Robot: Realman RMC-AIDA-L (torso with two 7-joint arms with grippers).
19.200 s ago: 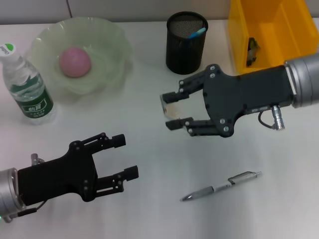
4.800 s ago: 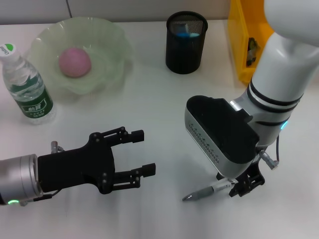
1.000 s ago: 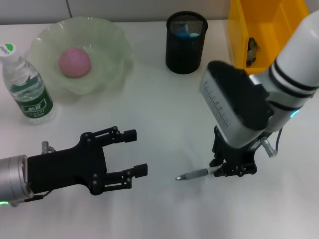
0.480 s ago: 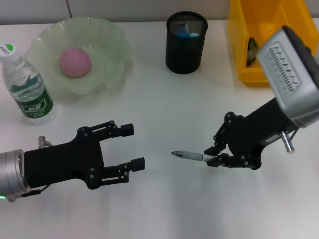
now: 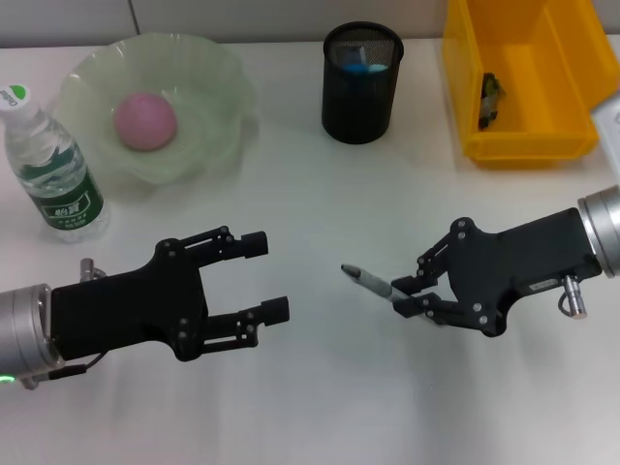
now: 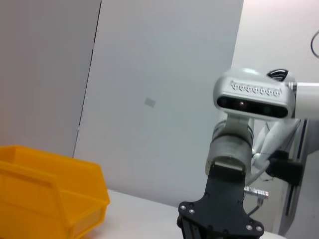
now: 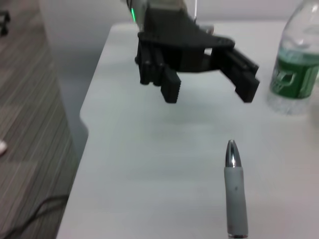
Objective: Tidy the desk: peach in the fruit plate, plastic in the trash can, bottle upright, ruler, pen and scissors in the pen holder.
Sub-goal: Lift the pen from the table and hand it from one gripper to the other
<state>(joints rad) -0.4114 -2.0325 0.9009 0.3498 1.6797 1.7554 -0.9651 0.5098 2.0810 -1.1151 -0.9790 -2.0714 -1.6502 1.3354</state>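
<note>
My right gripper (image 5: 405,296) is shut on the rear of a grey and silver pen (image 5: 366,281), held above the table with its tip pointing at the left arm. The pen (image 7: 234,191) fills the near part of the right wrist view. The black mesh pen holder (image 5: 362,70) stands at the back with something blue inside; ruler and scissors cannot be made out. My left gripper (image 5: 265,276) hovers open and empty at the front left. The pink peach (image 5: 145,121) lies in the green fruit plate (image 5: 218,73). The bottle (image 5: 53,174) stands upright. A crumpled plastic scrap (image 5: 491,97) lies in the yellow trash can (image 5: 557,145).
The left gripper (image 7: 208,89) and the bottle (image 7: 294,64) show beyond the pen in the right wrist view, with the table's edge close by. The left wrist view shows the yellow trash can (image 6: 50,199) and the right arm's black gripper body (image 6: 224,219).
The right gripper lifted the pen off the table, then swung its wrist out to the right and levelled out. The pen's tip now points up-left. The left arm shifted slightly.
</note>
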